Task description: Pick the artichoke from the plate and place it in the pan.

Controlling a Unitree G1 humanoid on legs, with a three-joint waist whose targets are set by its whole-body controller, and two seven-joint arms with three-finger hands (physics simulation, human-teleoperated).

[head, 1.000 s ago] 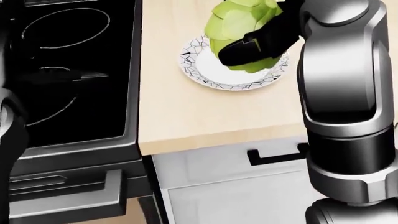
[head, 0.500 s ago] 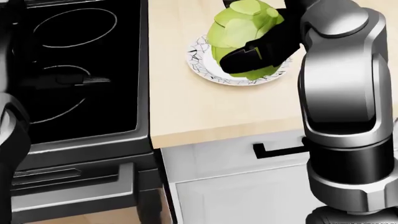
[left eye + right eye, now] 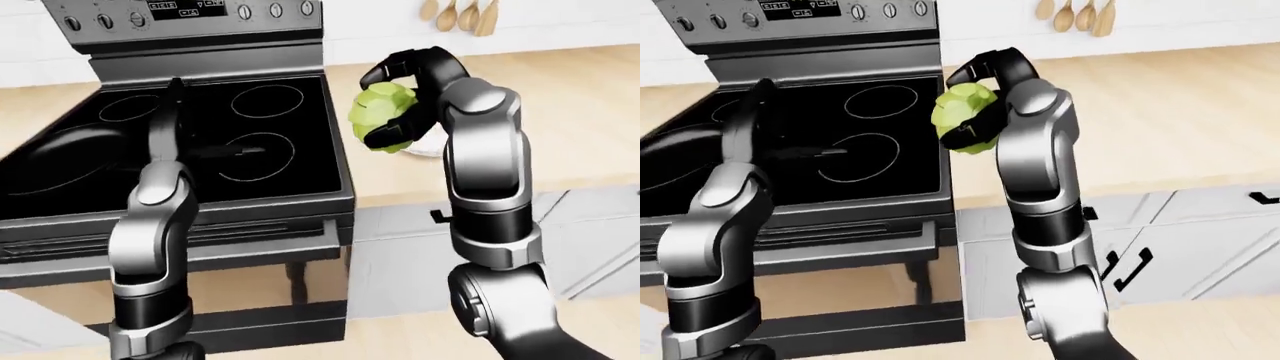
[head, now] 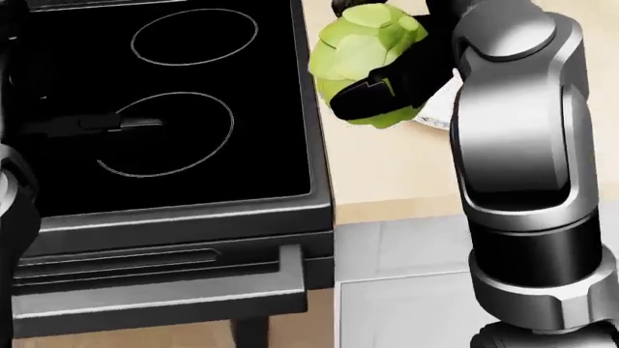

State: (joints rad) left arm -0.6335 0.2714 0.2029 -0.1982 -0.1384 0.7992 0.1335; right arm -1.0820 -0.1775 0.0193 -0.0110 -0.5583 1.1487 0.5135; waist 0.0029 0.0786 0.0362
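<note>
Artichoke (image 3: 381,112) is riding in the right hand (image 3: 400,101) in the left-eye view, lifted clear of the wooden counter (image 3: 580,112) and hanging just beside the right edge of the black glass stovetop (image 3: 240,142). The black fingers (image 3: 385,135) are clamping round it, one curling over its top and another wrapping its lower side. A sliver of the plate (image 3: 425,146) is peeking out behind the forearm. The pan (image 3: 70,154) is lying dark at the left of the stovetop, its handle pointing right, well apart from the artichoke. The left hand is rising over the stovetop, but whether its fingers are apart or together I cannot tell.

In the head view, the artichoke's pale green overlapping leaves are showing plainly, with one finger (image 4: 372,94) pressing across its lower half. It is likely handling as a light, fairly stiff thing with springy outer leaves that could bruise or slip, so gripping round the broad middle seems sound.

In the right-eye view, the artichoke is hanging over the stovetop's right edge.
</note>
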